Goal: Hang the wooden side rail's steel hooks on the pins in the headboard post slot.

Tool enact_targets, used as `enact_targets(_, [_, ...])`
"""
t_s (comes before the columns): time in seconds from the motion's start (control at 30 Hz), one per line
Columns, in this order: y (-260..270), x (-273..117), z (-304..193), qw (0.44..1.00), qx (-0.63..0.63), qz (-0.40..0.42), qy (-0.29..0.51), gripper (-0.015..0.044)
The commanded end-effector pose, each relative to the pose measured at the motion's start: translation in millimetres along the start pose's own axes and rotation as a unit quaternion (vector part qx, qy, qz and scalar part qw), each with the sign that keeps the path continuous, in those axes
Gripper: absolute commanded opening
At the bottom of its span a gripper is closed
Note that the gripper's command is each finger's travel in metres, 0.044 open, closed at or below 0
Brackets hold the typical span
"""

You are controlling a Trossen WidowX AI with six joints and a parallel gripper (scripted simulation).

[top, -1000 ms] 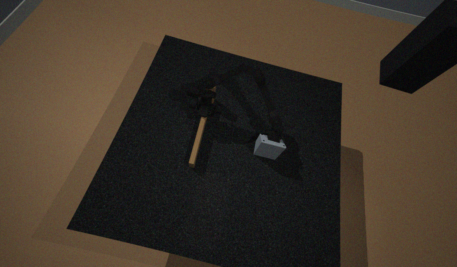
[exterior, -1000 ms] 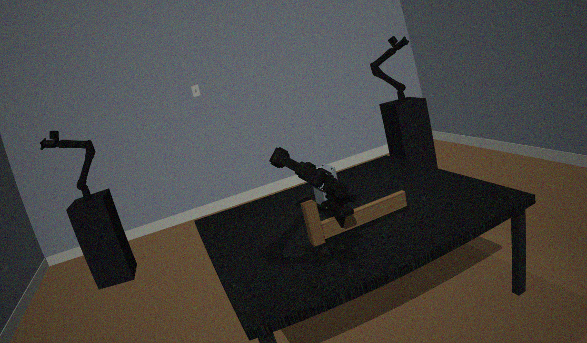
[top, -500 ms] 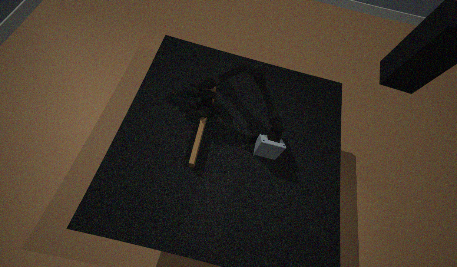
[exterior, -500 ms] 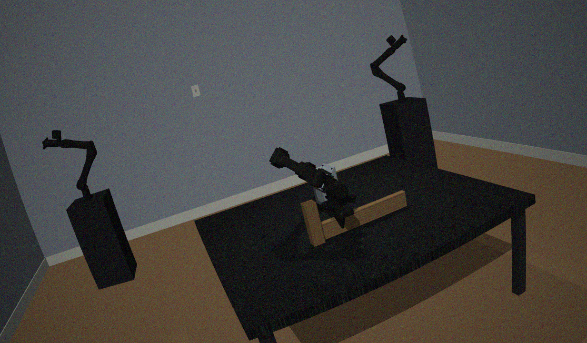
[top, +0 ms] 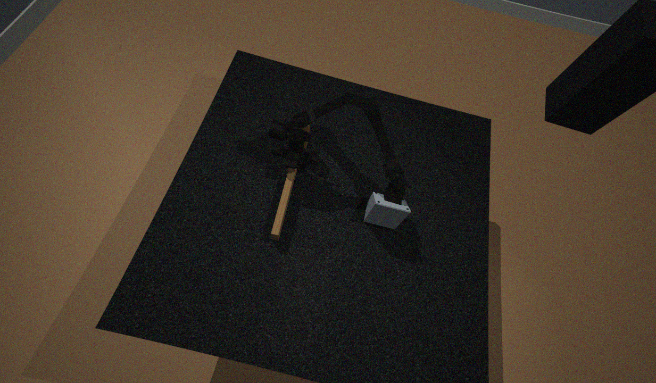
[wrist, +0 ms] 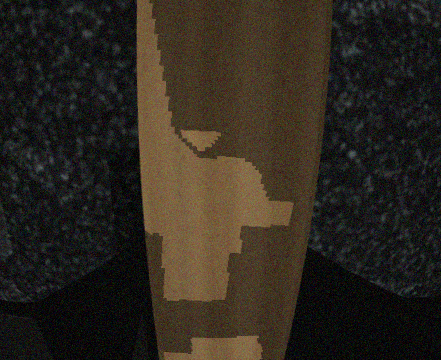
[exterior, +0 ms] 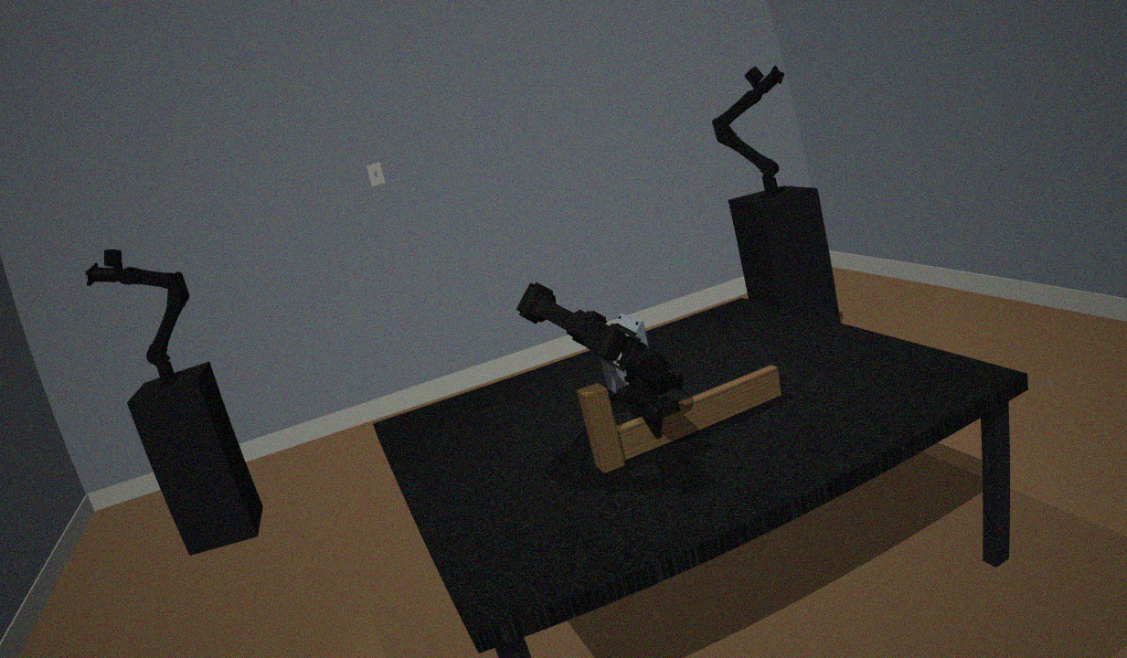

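Observation:
The wooden side rail [top: 283, 205] [exterior: 738, 394] [wrist: 195, 210] lies lengthwise over the black table [top: 349, 305] [exterior: 861, 367], its long face upright. The headboard post [exterior: 601, 429] stands upright at the rail's left end in the exterior view. The rail's end is close against it there; a small gap cannot be ruled out. My gripper [top: 296, 159] [exterior: 661, 421] [wrist: 216, 234] is shut on the rail, nearer the post than the far end. The far end looks low at the table; contact is unclear. The steel hooks, the pins and the slot are hidden. The arm covers most of the post in the top view.
A grey bracket [top: 386, 216] [exterior: 614, 377] stands at my arm's base. Two black pedestals [exterior: 195, 458] [exterior: 788, 253] carrying other arms stand beyond the table. The table's front edge runs along the near side in the exterior view.

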State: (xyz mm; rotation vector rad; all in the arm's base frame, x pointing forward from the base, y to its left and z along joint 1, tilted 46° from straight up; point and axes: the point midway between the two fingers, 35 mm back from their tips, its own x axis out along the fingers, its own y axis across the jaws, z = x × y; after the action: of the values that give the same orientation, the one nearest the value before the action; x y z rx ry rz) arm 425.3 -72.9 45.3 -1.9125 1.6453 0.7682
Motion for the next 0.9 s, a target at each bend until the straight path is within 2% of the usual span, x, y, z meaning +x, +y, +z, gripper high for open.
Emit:
enact_targets(0.0, [-0.2, 1.0, -2.5, 1.0, -0.002, 0.0, 0.007, 0.0])
enact_targets(0.33, [-0.2, 2.5, -2.5, 1.0, -0.002, 0.0, 0.007, 0.0])
enact_targets(0.73, [-0.2, 0.5, 0.5, 1.0, -0.002, -0.001, 0.0, 0.0315])
enact_targets(0.87, [-0.8, -19.6, 1.2, 1.0, -0.002, 0.0, 0.002, 0.042])
